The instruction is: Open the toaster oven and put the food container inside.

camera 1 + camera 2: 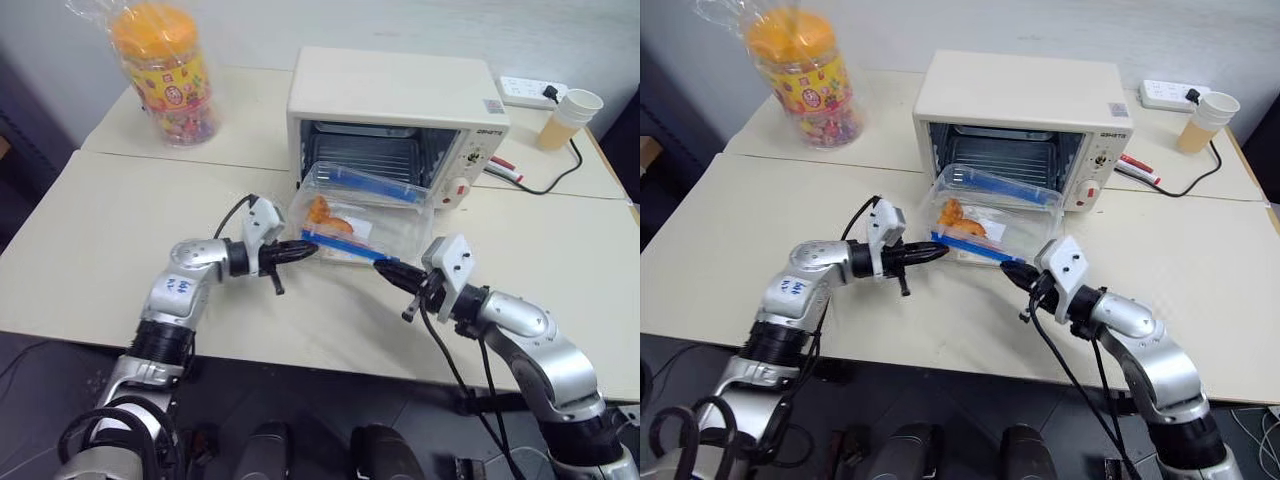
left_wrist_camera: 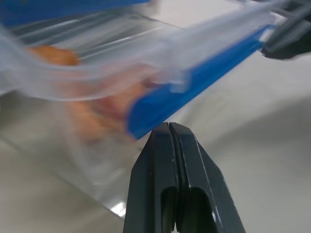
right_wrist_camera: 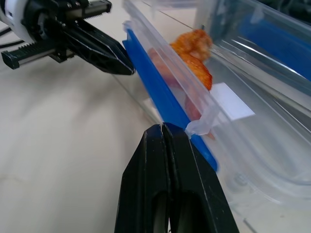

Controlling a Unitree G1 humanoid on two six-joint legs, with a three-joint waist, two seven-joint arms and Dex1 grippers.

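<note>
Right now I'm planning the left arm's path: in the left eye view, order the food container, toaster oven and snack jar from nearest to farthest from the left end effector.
1. Food container: right at the left end effector tip.
2. Toaster oven: behind the container.
3. Snack jar: far back-left corner.

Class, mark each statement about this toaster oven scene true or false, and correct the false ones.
1. The toaster oven door is closed. False: it is open and the rack shows.
2. The food container sits in front of the oven opening. True.
3. Both grippers are shut. True: the left gripper and the right gripper have their fingers together.
4. The snack jar has a blue lid. False: its lid is orange.
5. A paper cup stands to the right of the oven. True.
</note>
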